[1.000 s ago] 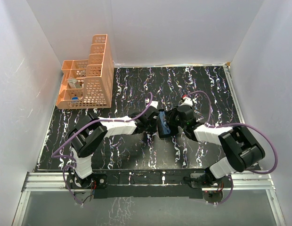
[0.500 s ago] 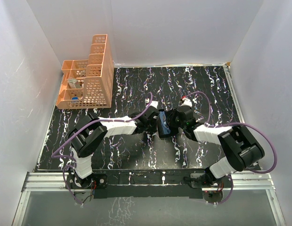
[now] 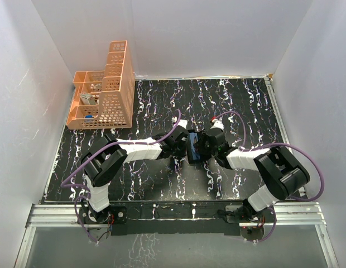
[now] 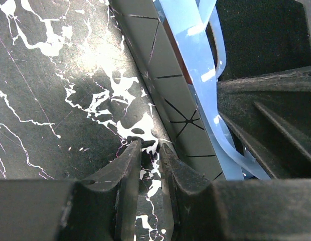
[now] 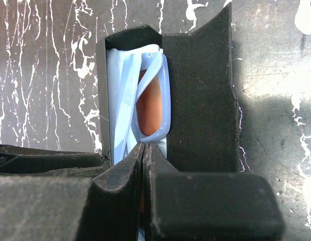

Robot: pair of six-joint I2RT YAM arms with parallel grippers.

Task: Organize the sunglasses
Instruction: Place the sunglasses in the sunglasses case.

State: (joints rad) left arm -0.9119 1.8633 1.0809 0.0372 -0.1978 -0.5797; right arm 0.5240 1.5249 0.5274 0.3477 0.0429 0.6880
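Right fingers [image 5: 120,201] closed together before sunglasses [image 5: 151,105] in black case [image 5: 195,100]; left fingers [image 4: 128,186] slightly apart.

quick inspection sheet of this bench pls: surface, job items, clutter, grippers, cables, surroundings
surface: black white-veined table, no spills seen
job's things: sunglasses inside the open black case at mid-table, an orange-brown lens showing among light blue strips
clutter: orange basket organiser at the far left corner, small items in its compartments, too small to name
grippers: left gripper fingertips a narrow gap apart beside the case wall, nothing seen between them; right gripper shut over the case's opening, whether it pinches anything cannot be told
cables: purple cables loop along both arms
surroundings: white walls on three sides; nothing else seen
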